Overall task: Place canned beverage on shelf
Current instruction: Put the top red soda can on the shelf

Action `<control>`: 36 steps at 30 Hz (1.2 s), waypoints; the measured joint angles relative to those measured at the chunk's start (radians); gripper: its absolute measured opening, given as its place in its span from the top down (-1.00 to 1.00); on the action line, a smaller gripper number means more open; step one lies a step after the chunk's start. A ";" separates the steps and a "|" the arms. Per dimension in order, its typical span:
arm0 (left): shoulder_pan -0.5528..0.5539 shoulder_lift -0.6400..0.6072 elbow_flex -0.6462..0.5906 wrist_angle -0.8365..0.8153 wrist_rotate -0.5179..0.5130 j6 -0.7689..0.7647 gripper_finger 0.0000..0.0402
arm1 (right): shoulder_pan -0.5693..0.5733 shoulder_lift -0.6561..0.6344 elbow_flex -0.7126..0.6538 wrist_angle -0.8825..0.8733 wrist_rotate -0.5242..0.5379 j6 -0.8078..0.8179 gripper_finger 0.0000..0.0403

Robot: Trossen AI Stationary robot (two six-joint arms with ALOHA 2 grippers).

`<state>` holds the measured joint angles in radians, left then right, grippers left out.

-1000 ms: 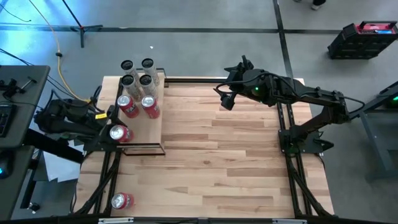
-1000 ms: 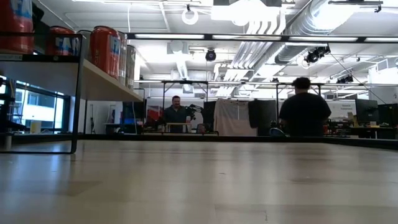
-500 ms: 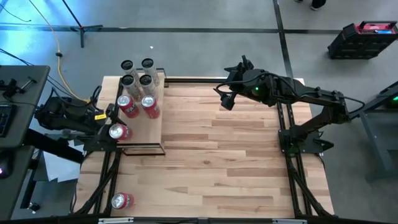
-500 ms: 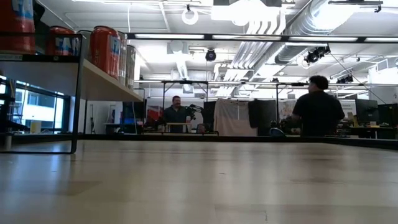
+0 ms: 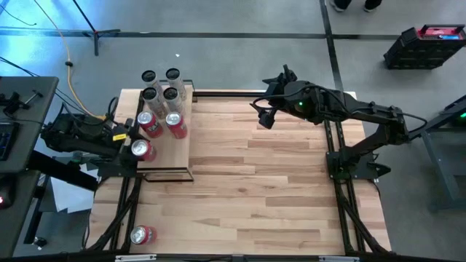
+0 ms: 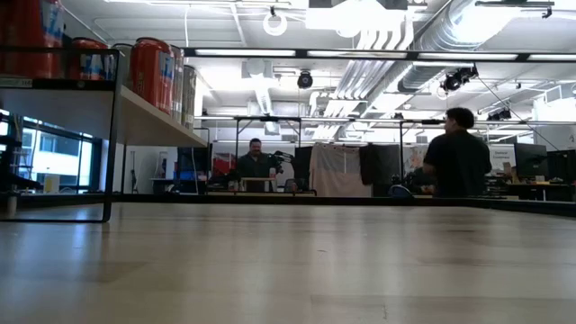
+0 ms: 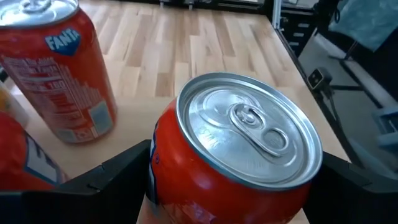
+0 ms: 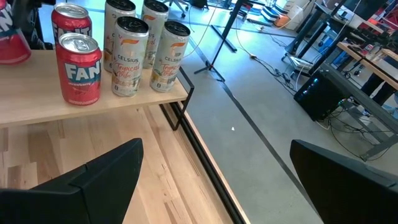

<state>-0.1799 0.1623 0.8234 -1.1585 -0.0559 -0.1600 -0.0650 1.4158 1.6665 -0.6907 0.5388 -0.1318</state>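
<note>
From my left wrist camera the red can [image 7: 233,155] between my jaws is cut off below, so I can't tell if its base touches the shelf [image 7: 134,87]. My left gripper [image 7: 233,177] shows only as dark finger stubs [image 7: 106,177] either side. Two more red cans show at the left, one cut off by the frame edge. From above, the can [image 5: 140,149] hides my fingertips. In the low view, the nearest shelf can [image 6: 31,38] is cropped.
</note>
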 joint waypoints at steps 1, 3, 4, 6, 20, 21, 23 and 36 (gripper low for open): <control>0.000 0.000 -0.002 -0.001 0.000 -0.009 -0.60 | 0.000 0.000 0.000 0.000 0.000 0.000 -0.95; 0.000 -0.015 -0.012 0.000 -0.001 -0.031 -0.60 | 0.000 0.000 0.000 0.000 0.000 0.000 -0.95; 0.000 -0.026 -0.017 -0.001 0.006 -0.042 -0.60 | 0.000 0.000 0.000 0.000 0.000 0.000 -0.95; 0.000 -0.051 -0.025 0.003 0.027 -0.049 -0.60 | 0.000 0.000 0.000 0.000 0.000 0.000 -0.95; -0.047 -0.097 -0.055 0.006 0.041 -0.090 -0.60 | 0.000 0.000 0.000 0.000 0.000 0.000 -0.95; -0.050 -0.097 -0.060 0.006 0.043 -0.100 -0.60 | 0.000 0.000 0.000 0.000 0.000 0.000 -0.95; -0.051 -0.097 -0.063 0.012 0.043 -0.114 -0.60 | 0.000 0.000 0.000 0.000 0.000 0.000 -0.95; -0.051 -0.097 -0.064 0.012 0.014 -0.126 -0.75 | 0.000 0.000 0.000 0.000 0.000 0.000 -0.95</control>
<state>-0.2310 0.0650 0.7592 -1.1461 -0.0418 -0.2859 -0.0649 1.4158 1.6665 -0.6910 0.5388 -0.1318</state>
